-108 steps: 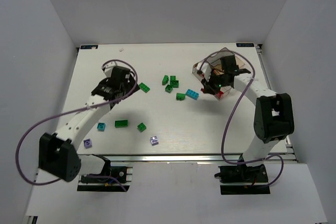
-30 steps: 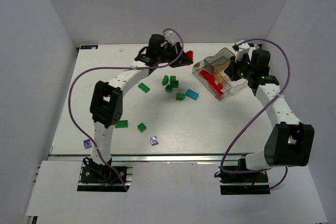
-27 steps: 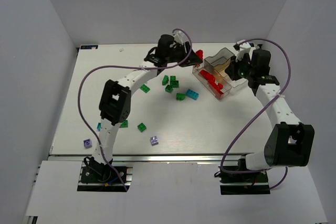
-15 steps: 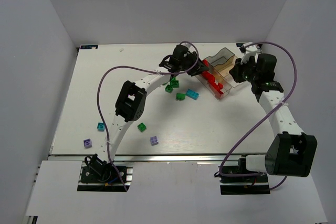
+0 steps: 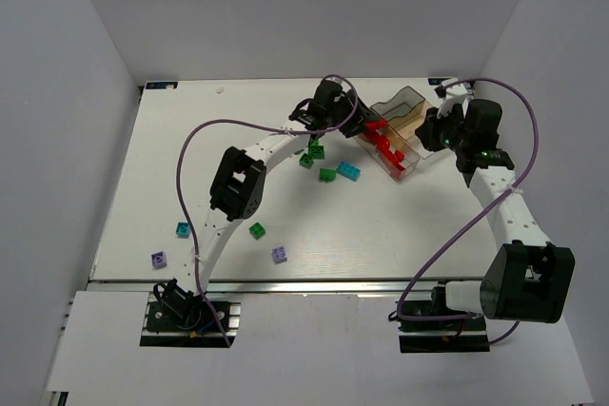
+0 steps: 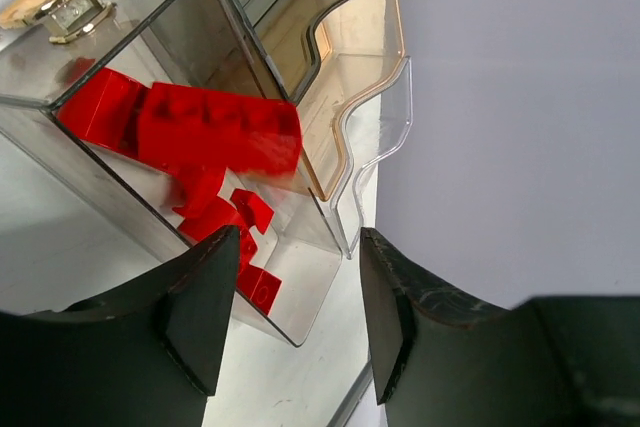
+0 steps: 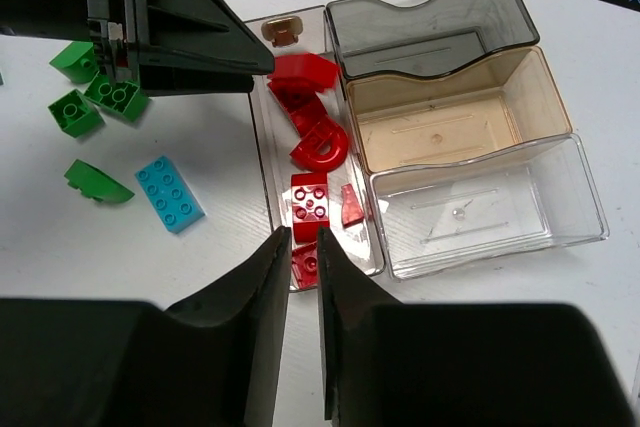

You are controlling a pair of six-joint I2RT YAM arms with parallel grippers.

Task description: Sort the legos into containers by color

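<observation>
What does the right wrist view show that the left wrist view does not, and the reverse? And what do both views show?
Only the right wrist view: green bricks and a cyan brick on the table, and the right claw. Only the left wrist view: the gap between the left claw's fingers, with nothing in it. Both: the tray, the red bricks in one compartment, and the gold latch.

One four-compartment tray (image 7: 430,27) holds about six red legos (image 7: 310,197) (piled, hard to count), and the desk (image 5: 428,235) carries at least seven green legos (image 7: 72,112), two cyan legos (image 7: 168,192) and two purple legos (image 5: 280,255).
</observation>
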